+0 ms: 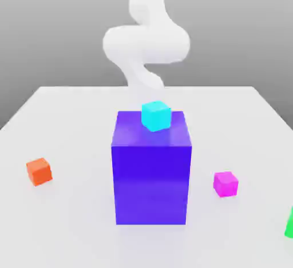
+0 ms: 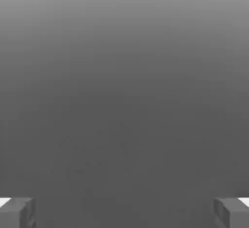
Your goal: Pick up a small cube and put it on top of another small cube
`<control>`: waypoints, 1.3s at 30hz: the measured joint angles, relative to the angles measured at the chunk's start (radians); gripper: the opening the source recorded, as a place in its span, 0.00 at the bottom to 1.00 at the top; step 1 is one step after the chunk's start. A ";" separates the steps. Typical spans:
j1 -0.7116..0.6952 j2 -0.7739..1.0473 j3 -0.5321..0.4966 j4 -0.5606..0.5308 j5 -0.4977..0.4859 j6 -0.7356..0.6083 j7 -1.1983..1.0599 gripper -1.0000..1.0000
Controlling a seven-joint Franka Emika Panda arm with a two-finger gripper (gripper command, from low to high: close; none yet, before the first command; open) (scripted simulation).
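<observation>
Exterior view: white arm sits behind the big blue-violet block, folded up and well clear of everything; reads as a start pose, nothing engaged yet. Block stands upright mid-worktop; small cyan cube looks perched at its top rear edge, though it could sit behind; cannot tell contact for sure. Small magenta-pink cube rests on the worktop near the block's base, toward the exterior view's right, apart from the block, free on all sides; easy top-down grasp, I'd judge. Small orange cube lies on the worktop toward the exterior view's left, well apart from the block; a plausible stacking base, being low and open. Green object is cut by the frame edge at lower right; shape unclear.

Hand view: gripper with fingertips spread wide at opposite edges of the frame; nothing between them, nothing held; plain grey background beyond, so the camera is not aimed at any cube yet.

Judgement: task not started; next move needs the gripper brought over the magenta-pink cube while keeping clear of the tall block.
</observation>
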 joint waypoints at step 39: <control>0.444 0.834 0.149 -0.536 -0.160 0.644 0.549 0.00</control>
